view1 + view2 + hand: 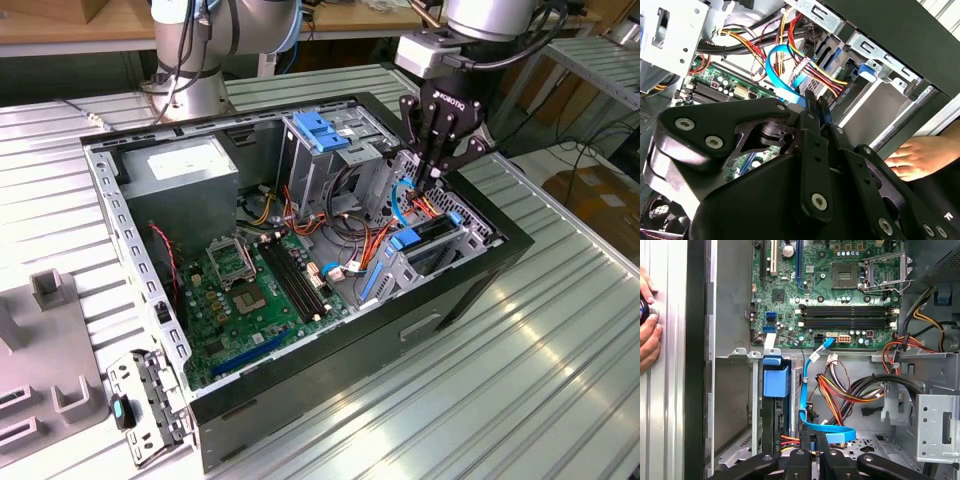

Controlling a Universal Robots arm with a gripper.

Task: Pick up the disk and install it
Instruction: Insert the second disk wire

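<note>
The disk (768,423) stands on edge inside the lower drive cage (430,262), under a blue plastic tab (776,381); only its dark edge (437,230) shows. My gripper (427,180) hangs over the case's far right corner, just beside the disk's cabled end. Its black fingers (805,445) are closed together on the end of a blue data cable (829,433), which loops up to the green motherboard (840,300). In the second wrist view the fingertips (812,102) press against that same blue cable (775,67).
A person's hand (647,335) is off to the side of the case, not touching it, also visible as a hand (920,157) in the second wrist view. Red, yellow and black wire bundles (855,390) crowd the gripper. The upper cage with a blue latch (320,135) and a grey power supply (185,170) sit behind.
</note>
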